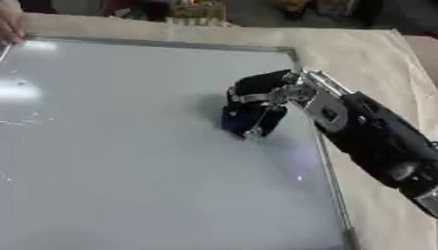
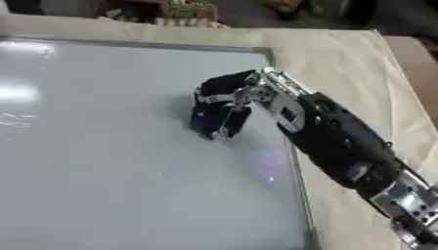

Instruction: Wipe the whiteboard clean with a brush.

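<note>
A large whiteboard (image 1: 128, 161) with a metal frame lies flat on the tan table and fills most of both views. My right hand (image 1: 261, 95) comes in from the lower right, its fingers curled round a dark blue brush (image 1: 244, 122) that is pressed on the board near its right edge. Faint marks (image 1: 21, 119) show at the board's left side. My left hand shows in neither view.
A person's hand (image 1: 9, 24) rests on the board's far left corner. The board's metal frame (image 1: 329, 171) runs down the right, with bare tan table (image 1: 376, 68) beyond it. Cluttered items (image 1: 197, 12) stand past the table's far edge.
</note>
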Robot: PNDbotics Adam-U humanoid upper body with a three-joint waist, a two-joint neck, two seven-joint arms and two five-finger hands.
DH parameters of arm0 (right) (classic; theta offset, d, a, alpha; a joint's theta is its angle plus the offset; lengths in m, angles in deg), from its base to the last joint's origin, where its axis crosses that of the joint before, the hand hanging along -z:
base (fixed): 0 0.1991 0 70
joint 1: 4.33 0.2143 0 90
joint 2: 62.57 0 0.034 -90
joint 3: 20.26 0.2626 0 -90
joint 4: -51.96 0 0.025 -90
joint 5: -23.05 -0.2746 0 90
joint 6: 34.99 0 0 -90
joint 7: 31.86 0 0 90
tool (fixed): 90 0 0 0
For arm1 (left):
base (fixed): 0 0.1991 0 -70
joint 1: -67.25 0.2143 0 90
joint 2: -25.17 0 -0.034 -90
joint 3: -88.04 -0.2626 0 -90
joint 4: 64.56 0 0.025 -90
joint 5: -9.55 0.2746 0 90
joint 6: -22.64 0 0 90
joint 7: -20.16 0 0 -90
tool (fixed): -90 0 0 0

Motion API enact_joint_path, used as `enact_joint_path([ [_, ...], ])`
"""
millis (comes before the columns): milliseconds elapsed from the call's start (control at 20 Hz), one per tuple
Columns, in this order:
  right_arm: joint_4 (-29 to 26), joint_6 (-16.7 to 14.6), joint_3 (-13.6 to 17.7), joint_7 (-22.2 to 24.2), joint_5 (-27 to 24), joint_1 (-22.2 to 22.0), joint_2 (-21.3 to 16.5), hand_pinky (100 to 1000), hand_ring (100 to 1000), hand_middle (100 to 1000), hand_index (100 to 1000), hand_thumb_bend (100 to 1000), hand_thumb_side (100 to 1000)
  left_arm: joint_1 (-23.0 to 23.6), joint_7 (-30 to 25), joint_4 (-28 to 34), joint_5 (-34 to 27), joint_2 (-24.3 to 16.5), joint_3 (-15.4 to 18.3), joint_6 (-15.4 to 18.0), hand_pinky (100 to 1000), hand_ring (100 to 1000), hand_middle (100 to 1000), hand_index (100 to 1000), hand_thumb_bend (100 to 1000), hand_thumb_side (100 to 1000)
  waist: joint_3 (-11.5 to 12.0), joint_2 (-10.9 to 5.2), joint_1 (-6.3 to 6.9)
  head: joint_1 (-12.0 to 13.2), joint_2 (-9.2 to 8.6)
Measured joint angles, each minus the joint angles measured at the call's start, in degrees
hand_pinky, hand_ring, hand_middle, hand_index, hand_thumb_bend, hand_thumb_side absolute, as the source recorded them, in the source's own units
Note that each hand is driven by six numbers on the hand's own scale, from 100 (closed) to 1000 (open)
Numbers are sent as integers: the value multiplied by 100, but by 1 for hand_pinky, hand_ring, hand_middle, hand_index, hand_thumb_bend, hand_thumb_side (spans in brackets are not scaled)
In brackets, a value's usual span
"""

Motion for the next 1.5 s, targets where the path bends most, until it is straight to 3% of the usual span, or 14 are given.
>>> enact_joint_path([
  [850, -655, 518, -164, 521, -697, -153, 272, 432, 366, 152, 356, 100, 100, -1, 5, 0, -1, 0, 0, -24, 379, 418, 437, 490, 100, 909, -37, -3, -1, -5, -30],
  [1500, -997, 537, -153, 501, -568, -183, 887, 442, 359, 171, 390, 100, 100, -1, -7, 0, -5, 0, 0, -39, 379, 418, 437, 490, 100, 910, -94, -14, -6, -2, -44],
])
